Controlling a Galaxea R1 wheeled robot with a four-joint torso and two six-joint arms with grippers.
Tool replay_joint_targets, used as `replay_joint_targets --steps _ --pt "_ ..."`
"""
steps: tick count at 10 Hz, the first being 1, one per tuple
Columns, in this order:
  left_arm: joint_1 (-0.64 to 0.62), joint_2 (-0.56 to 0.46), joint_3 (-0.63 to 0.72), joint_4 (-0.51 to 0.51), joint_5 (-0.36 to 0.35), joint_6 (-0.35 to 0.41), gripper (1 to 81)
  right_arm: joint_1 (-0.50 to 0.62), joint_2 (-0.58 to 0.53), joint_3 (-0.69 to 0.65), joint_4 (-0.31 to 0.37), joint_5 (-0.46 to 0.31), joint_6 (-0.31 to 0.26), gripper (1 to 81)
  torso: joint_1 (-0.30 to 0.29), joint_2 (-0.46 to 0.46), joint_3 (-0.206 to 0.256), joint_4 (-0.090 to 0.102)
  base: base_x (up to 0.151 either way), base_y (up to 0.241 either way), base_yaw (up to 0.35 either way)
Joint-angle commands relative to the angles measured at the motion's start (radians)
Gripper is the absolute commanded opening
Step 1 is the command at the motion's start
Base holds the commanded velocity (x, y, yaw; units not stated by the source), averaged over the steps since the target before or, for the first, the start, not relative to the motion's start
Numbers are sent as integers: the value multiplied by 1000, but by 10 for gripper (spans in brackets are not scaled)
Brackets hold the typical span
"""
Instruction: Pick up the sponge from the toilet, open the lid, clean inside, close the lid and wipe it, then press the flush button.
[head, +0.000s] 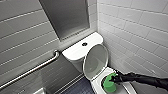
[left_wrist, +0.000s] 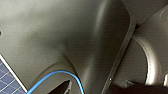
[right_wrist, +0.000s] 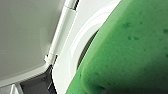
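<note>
The sponge (head: 110, 83) was down at the bowl's opening, gripped at the tip of my right gripper (head: 116, 79), whose fingers looked clamped on one side of it. I judged it light, soft and squashy, probably slick once wet, so a firm pinch across its narrow middle should stop it folding away. The lid (head: 96, 61) stood raised, grey inner face showing, against the tank of the toilet (head: 77, 51). The flush button (head: 84, 44) sat on the tank top, well apart.

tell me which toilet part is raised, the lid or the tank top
The lid: it stands tilted up, greyish inner side showing; the tank top lies flat, bearing the flush button.
</note>
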Motion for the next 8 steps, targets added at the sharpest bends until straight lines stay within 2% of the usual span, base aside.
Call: replay_joint_targets --steps 1,5,8 --pt "7 -6 -2 -2 83 8 811 142 -25 2 -20 -8 -2 10 0 0 0 0 0 0 0" --pt "7 -10 -2 -12 79 8 811 135 -19 -7 -21 -2 -2 10 0 0 0 0 0 0 0" --pt "7 -10 -2 -12 76 7 811 127 -19 -13 -20 3 -2 10 1 1 0 0 -99 0 0"
